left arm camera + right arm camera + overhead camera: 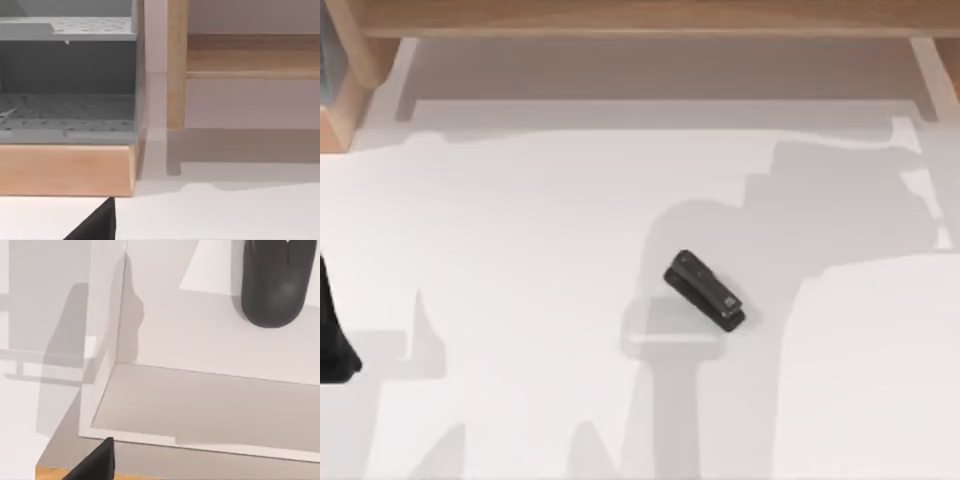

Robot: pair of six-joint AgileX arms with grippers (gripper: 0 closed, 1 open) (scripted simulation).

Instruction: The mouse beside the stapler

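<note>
The mouse lies flat on a pale surface in the right wrist view, well apart from the dark tip of the right gripper at that picture's edge. Nothing is held. With so little of the right gripper in sight, I cannot tell whether it is spread or pressed together. The same goes for the left gripper, which is parked at the top view's left edge and faces a wooden shelf carrying a grey perforated tray.

Farther out, the stapler rests on the white table a little right of centre in the top view. It lies diagonally, its long body running from upper left to lower right. These pictures do not settle how the mouse lies relative to the stapler.

The step in hand looks like the reach for the mouse, and the right arm seems the one to make it. To do it well, the gripper should come down over the rounded back with its jaws wide and close across the narrower width, low on the flanks. The smooth matte dome would likely slip from a high pinch. The set-down should be parallel to the stapler and just beside it, without nudging it.

Counted: one mouse, one stapler, two grippers.
</note>
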